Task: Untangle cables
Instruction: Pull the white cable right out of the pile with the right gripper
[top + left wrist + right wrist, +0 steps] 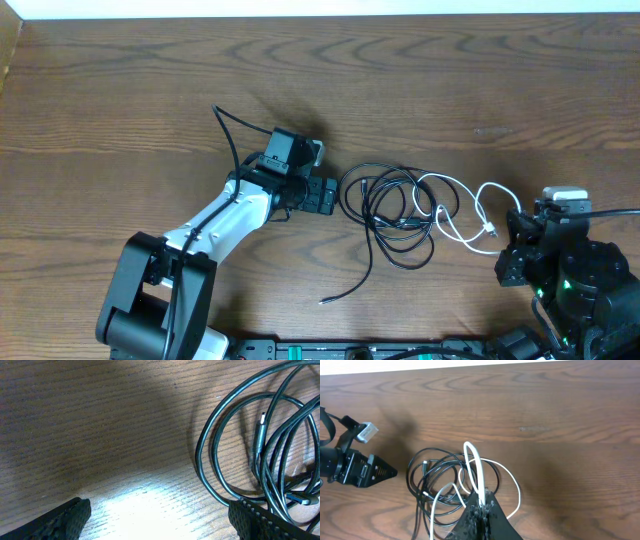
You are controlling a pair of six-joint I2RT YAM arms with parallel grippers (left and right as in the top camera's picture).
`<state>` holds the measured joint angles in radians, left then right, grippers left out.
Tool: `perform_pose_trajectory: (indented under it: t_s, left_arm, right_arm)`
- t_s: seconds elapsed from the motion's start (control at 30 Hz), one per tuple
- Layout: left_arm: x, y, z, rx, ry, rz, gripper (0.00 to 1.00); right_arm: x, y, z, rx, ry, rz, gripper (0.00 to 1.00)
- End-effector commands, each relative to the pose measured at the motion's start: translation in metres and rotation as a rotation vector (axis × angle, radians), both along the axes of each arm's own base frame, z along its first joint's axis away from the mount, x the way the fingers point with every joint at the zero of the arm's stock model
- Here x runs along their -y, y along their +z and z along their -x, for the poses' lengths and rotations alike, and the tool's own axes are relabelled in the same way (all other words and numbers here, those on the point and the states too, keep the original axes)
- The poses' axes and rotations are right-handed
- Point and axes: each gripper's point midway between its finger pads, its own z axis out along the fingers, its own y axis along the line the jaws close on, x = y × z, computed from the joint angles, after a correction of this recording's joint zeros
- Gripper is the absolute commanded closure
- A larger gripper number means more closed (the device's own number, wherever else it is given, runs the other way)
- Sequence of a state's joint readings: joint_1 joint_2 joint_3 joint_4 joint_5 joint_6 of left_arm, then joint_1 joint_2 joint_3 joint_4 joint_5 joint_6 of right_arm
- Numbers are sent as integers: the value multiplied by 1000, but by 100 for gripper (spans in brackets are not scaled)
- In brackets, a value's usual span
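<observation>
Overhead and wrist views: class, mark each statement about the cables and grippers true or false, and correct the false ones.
1. The right gripper is shut on the white cable. True.
2. The left gripper is clamped on a black cable. False: its jaws stand open and hold nothing.
3. The black cables lie in loose loops on the table between the two grippers. True.
4. The white cable lies well clear of the black cables. False: it crosses over their loops.
5. A loose black cable end trails out of the pile. True.
</observation>
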<state>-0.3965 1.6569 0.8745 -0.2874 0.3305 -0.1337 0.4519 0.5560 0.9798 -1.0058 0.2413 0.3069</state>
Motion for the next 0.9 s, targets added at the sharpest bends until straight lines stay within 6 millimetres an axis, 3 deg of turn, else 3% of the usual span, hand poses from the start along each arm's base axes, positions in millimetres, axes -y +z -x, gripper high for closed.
perform_pose_trajectory:
  t_s: [0.0,0.63,0.87]
  left_arm:
    - [-2,-6,3,-13,0,-18,7]
    - [-2,-6,3,-13,0,-17,7]
    - [-2,-6,3,-13,0,-18,7]
  right_arm:
    - [5,2,0,6,-30,-2,99]
    - [8,2,-1,7,-55,-4,99]
    - [37,-4,2,-6,-186,87,99]
